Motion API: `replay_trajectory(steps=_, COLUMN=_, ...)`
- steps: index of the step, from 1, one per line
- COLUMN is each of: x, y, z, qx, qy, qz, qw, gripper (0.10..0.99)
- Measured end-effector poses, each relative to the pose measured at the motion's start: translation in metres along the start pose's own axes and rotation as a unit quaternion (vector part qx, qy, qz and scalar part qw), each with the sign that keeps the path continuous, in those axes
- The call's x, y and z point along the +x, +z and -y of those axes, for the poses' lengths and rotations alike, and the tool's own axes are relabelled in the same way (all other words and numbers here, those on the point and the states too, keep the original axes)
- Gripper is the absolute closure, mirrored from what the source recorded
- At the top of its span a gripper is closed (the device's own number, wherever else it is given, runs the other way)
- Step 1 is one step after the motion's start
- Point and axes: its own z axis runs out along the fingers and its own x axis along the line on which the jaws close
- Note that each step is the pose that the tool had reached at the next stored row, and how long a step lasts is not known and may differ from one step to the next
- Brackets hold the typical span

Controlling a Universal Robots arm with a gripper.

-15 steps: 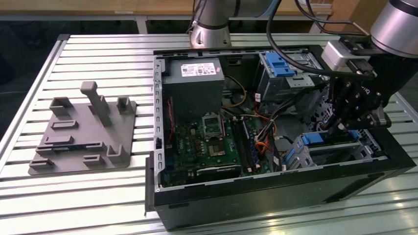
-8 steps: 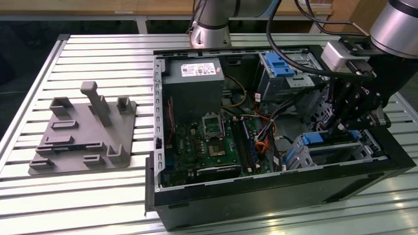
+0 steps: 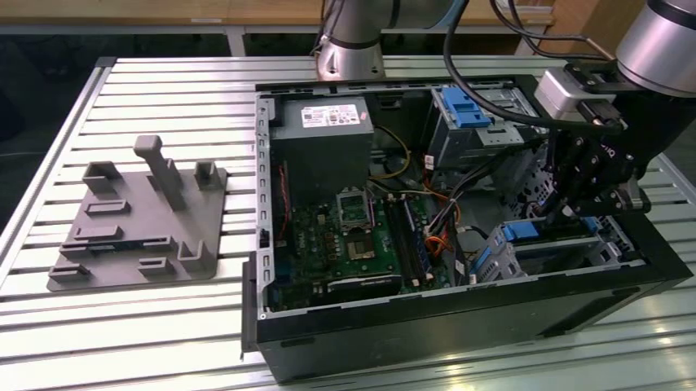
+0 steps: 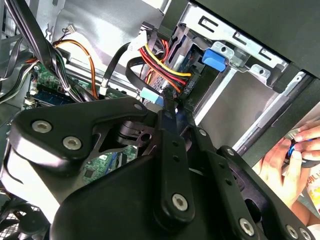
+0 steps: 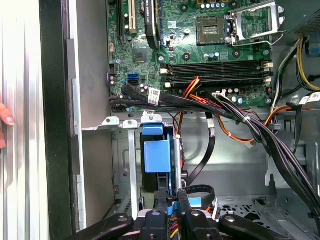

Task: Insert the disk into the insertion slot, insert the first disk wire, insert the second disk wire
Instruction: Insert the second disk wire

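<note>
Hand (image 5: pixel 171 197) is pinching narrow on the flat black disk wire (image 4: pixel 162 64), which I am holding just behind the disk (image 5: pixel 155 156), seated lengthwise in the insertion slot (image 5: pixel 131 165) straight ahead of the hand.

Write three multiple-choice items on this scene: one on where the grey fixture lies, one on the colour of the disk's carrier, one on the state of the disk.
1. In the exterior view, the grey fixture lies:
A) on the table, at the exterior view's left of the computer case
B) inside the case
C) on top of the case

2. The carrier round the disk is:
A) red
B) blue
C) green

3. The disk is:
A) lying on the table
B) held up above the case
C) sitting in the insertion slot

Key:
1 A, it rests on the slats apart from the case.
2 B, bright blue plastic shows in both wrist views.
3 C, metal cage rails flank it, with the gripper close at its end.
</note>
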Motion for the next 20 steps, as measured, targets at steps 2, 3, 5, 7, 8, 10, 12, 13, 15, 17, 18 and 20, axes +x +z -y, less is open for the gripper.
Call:
replay_trajectory(steps=2, x=0.0, y=0.0, z=0.0001, qx=0.0, qy=0.0, qz=0.0, qw=1.0, gripper=0.886)
replay_trajectory(steps=3, x=0.0, y=0.0, z=0.0001, qx=0.0, qy=-0.001, qz=0.0, qw=1.0, gripper=0.886)
replay_trajectory(steps=5, x=0.0, y=0.0, z=0.0004, qx=0.0001, qy=-0.001, qz=0.0, qw=1.0, gripper=0.886)
replay_trajectory(steps=7, x=0.0, y=0.0, z=0.0008, qx=0.0001, qy=-0.002, qz=0.0, qw=1.0, gripper=0.886)
replay_trajectory(steps=8, x=0.0, y=0.0, z=0.001, qx=0.0002, qy=-0.003, qz=0.0, qw=1.0, gripper=0.886)
replay_trajectory(steps=10, x=0.0001, y=0.0, z=0.0014, qx=0.0002, qy=-0.004, qz=0.0, qw=1.0, gripper=0.886)
replay_trajectory(steps=12, x=0.0001, y=0.0, z=0.0014, qx=0.0003, qy=-0.005, qz=0.0, qw=1.0, gripper=0.886)
replay_trajectory(steps=13, x=0.0002, y=0.0, z=0.0014, qx=0.0003, qy=-0.006, qz=0.0, qw=1.0, gripper=0.886)
replay_trajectory(steps=15, x=0.0003, y=0.0001, z=0.0015, qx=0.0004, qy=-0.007, qz=0.0, qw=1.0, gripper=0.886)
replay_trajectory(steps=17, x=0.0004, y=0.0002, z=0.0015, qx=0.0005, qy=-0.008, qz=-0.0001, qw=1.0, gripper=0.886)
replay_trajectory(steps=18, x=0.0005, y=0.0003, z=0.0015, qx=0.0005, qy=-0.009, qz=-0.0001, qw=1.0, gripper=0.886)
replay_trajectory(steps=20, x=0.0006, y=0.0005, z=0.0015, qx=0.0006, qy=-0.011, qz=-0.0001, qw=0.9999, gripper=0.886)
